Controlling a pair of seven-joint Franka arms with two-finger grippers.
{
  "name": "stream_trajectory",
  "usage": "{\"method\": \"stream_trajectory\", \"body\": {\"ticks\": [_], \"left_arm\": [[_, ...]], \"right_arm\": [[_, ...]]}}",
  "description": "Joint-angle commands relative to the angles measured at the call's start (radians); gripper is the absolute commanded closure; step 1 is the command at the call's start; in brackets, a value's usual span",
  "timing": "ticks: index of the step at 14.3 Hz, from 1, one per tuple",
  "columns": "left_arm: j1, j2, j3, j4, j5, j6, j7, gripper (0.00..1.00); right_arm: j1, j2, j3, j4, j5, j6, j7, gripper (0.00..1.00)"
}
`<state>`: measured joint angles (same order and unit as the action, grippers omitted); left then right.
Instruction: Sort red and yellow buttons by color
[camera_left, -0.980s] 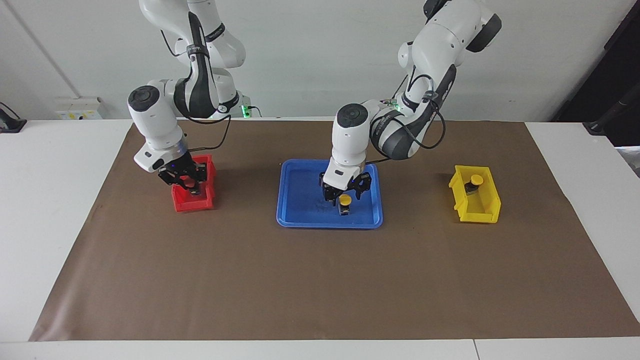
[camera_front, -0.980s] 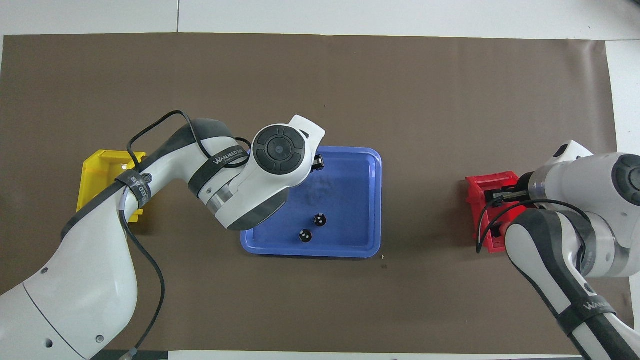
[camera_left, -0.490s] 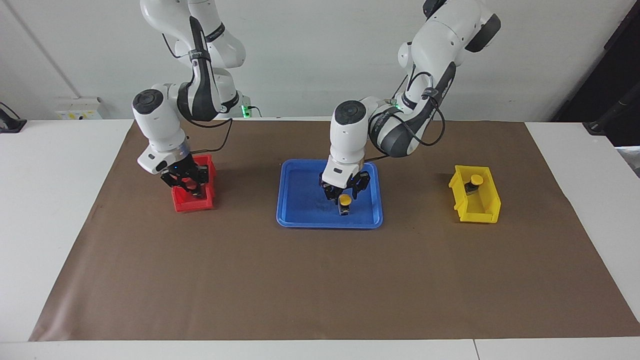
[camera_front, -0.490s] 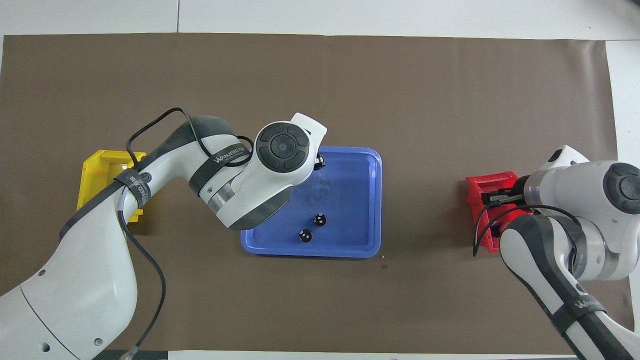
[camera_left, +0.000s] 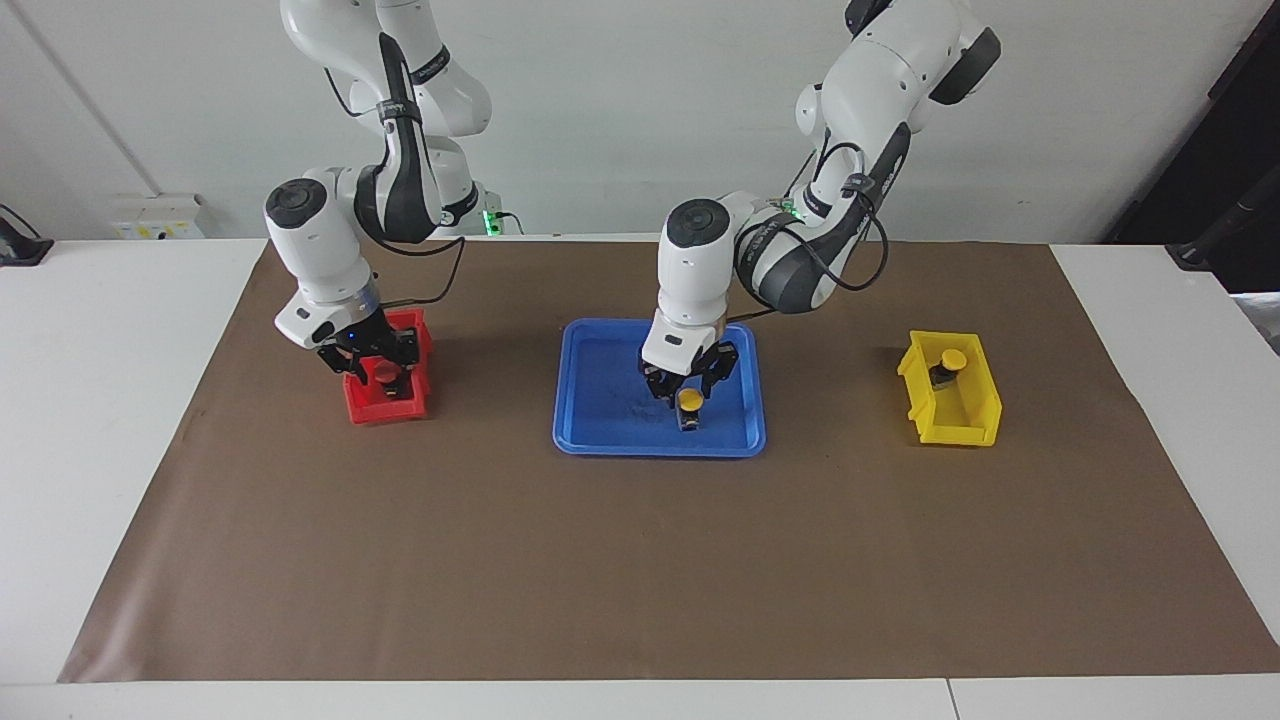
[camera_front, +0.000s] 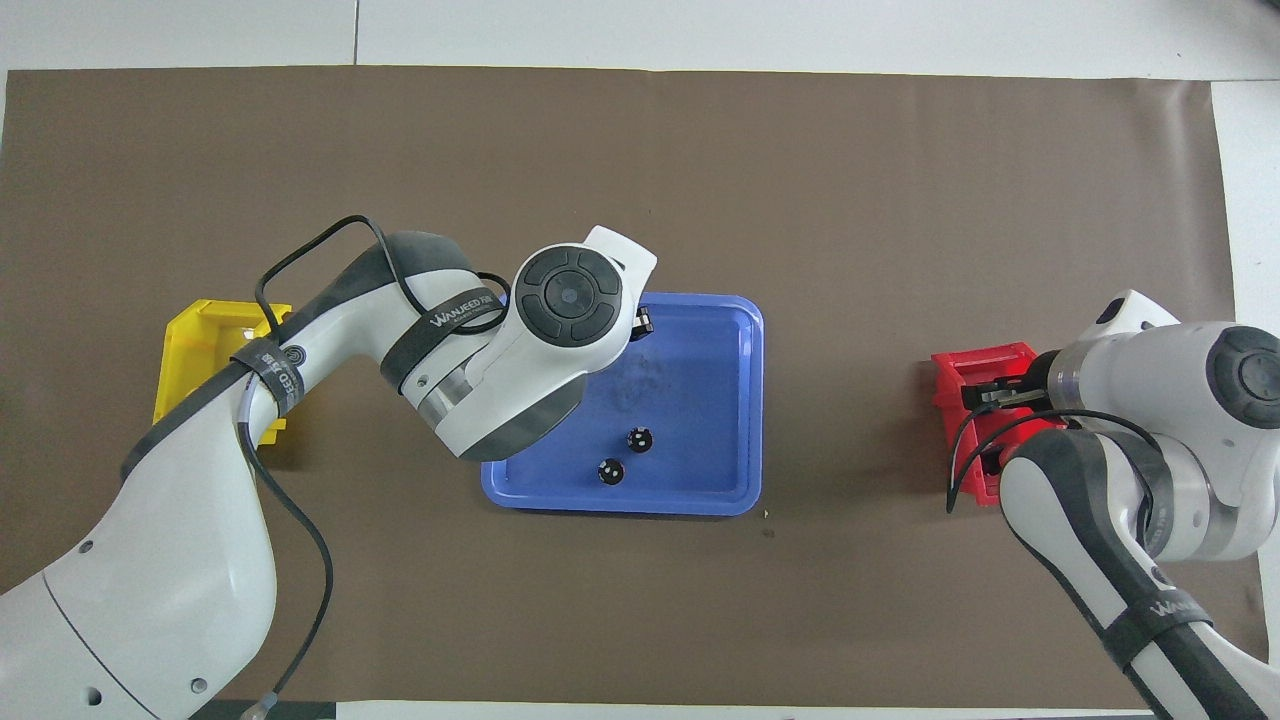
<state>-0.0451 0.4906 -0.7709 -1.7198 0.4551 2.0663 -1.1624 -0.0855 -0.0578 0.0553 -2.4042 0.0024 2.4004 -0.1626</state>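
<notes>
**Left claw set over the last yellow button in the tray**

Left claw (camera_left: 688, 388): low over the blue tray (camera_left: 600, 441) at mid-tabletop (camera_left: 640, 560), part open, one finger to each side of the yellow button (camera_left: 689, 401); no contact to be made out.

Yellow button: standing on the tray floor in the part of the tray farther from the robots. Cap up, black base down, long axis vertical.

Step in hand, as judged: the grasp of this button. Next move calls for closing squarely on the base or cap without tipping it, a straight lift, then carriage to the yellow bin (camera_left: 965, 428) toward the left arm's end, where a second yellow button (camera_left: 952, 359) sits upright.

Right claw (camera_left: 378, 368): over the red bin (camera_left: 385, 410) toward the right arm's end, a red button (camera_left: 383, 373) directly beneath; claw part open, the button let go.

Two dark cylinders (camera_front: 639, 438), not to be sorted, in the tray nearer the robots.
</notes>
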Motion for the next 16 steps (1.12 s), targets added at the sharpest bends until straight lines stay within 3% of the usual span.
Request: {"method": "stream_trajectory", "body": {"ticks": [1, 4, 7, 8, 10, 11, 12, 13, 14, 15, 16], "left_arm": [[0.001, 0.011, -0.004, 0.008, 0.030, -0.002, -0.023, 0.41], [0.002, 0.011, -0.004, 0.008, 0.031, 0.000, -0.022, 0.41], [0.004, 0.011, -0.004, -0.003, 0.031, 0.012, -0.022, 0.41], [0.005, 0.011, -0.004, -0.003, 0.031, 0.015, -0.022, 0.41], [0.005, 0.011, -0.004, -0.003, 0.031, 0.015, -0.022, 0.41], [0.005, 0.013, -0.004, -0.004, 0.031, 0.018, -0.022, 0.41], [0.005, 0.013, -0.004, -0.003, 0.030, 0.017, -0.022, 0.45], [0.005, 0.011, -0.004, -0.001, 0.030, 0.012, -0.022, 0.57], [0.005, 0.013, -0.004, 0.003, 0.030, 0.008, -0.022, 0.78], [0.007, 0.011, -0.004, 0.005, 0.030, 0.006, -0.019, 0.92], [0.011, 0.011, -0.004, 0.009, 0.028, 0.000, -0.017, 0.98]], "right_arm": [[-0.014, 0.003, 0.006, 0.055, 0.021, -0.073, -0.038, 0.31], [-0.008, 0.004, 0.006, 0.163, 0.019, -0.202, -0.038, 0.31], [-0.005, 0.004, 0.006, 0.305, 0.018, -0.355, -0.032, 0.22], [-0.005, 0.006, 0.006, 0.356, 0.018, -0.410, -0.029, 0.18], [-0.005, -0.006, 0.009, 0.404, 0.019, -0.455, -0.023, 0.00], [-0.003, -0.017, 0.012, 0.421, 0.019, -0.467, -0.017, 0.00], [-0.002, -0.022, 0.015, 0.444, 0.018, -0.496, 0.004, 0.00], [0.000, -0.023, 0.018, 0.471, 0.018, -0.535, 0.030, 0.00], [-0.002, -0.023, 0.038, 0.511, 0.018, -0.590, 0.055, 0.00], [-0.002, -0.022, 0.041, 0.549, 0.018, -0.633, 0.073, 0.00], [-0.003, -0.020, 0.041, 0.583, 0.018, -0.668, 0.084, 0.00]]}}
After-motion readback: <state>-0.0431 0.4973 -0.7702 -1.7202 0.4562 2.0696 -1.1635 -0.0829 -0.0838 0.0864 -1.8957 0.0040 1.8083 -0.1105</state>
